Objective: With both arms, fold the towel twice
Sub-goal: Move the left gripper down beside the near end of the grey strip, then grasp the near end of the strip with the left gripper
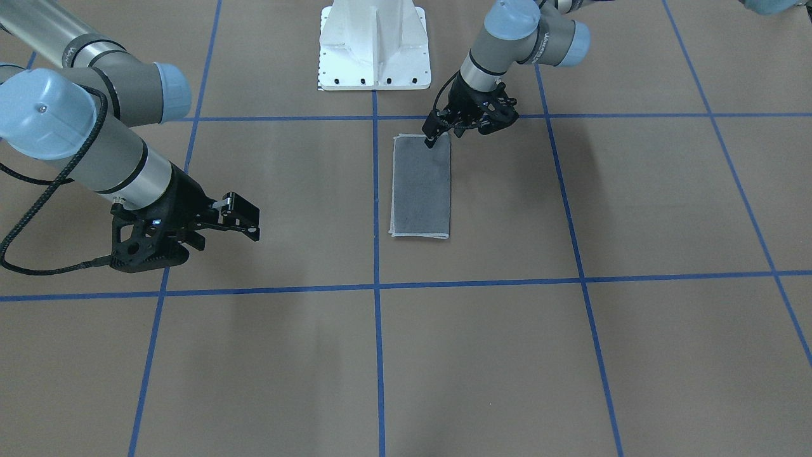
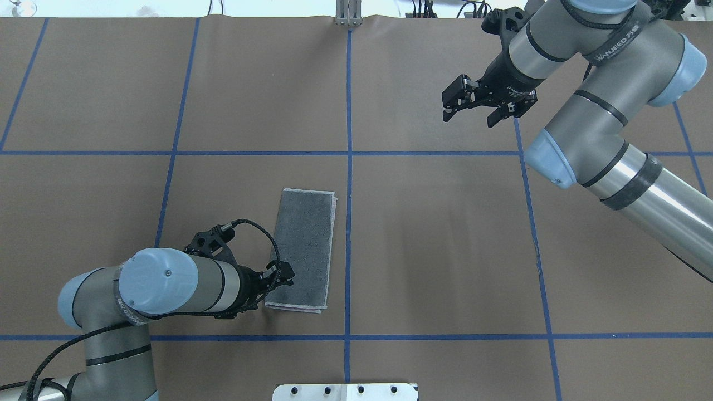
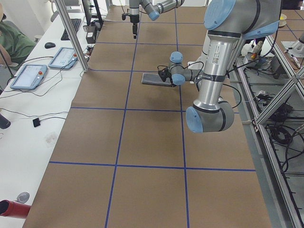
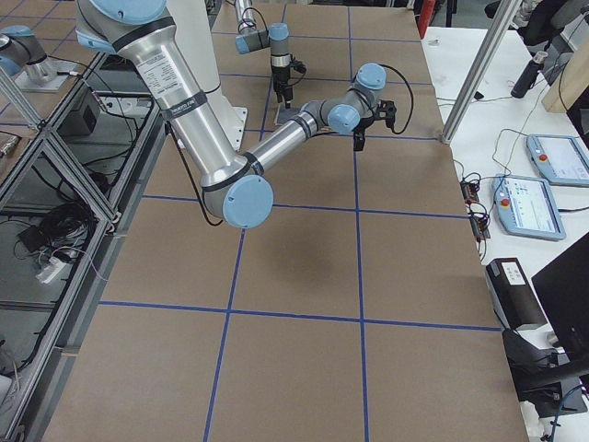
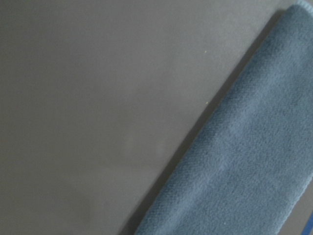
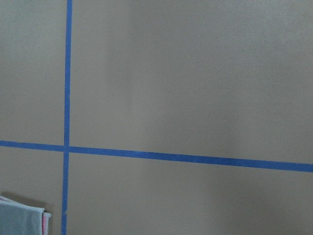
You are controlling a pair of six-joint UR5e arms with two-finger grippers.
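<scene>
Printed in white on a grey link of the right arm (image 2: 590,128): roughly "WANUEED", then 2 small marks too fine to read. Similar print on the left arm (image 2: 167,284) in the front-facing view, not legible.

Right arm: reaching over the far side of the table (image 2: 445,250), wrist angled down. Right gripper (image 2: 470,116) held above the brown surface, 2 fingers clearly spread, well apart from the towel (image 2: 303,250).

Left arm: bent low near the base, last links pointing nearly straight down. Left gripper (image 2: 282,277) down at the towel's long edge, near the corner closest to the white pedestal (image 1: 374,44). Spread, not pinched there.

Towel: lying flat inside 1 grid square, just beside the centre blue tape line (image 2: 348,250). Folded to a narrow strip, dark grey face up, pale border along the edges. Sliver of pink at 1 corner in the right wrist view.
</scene>
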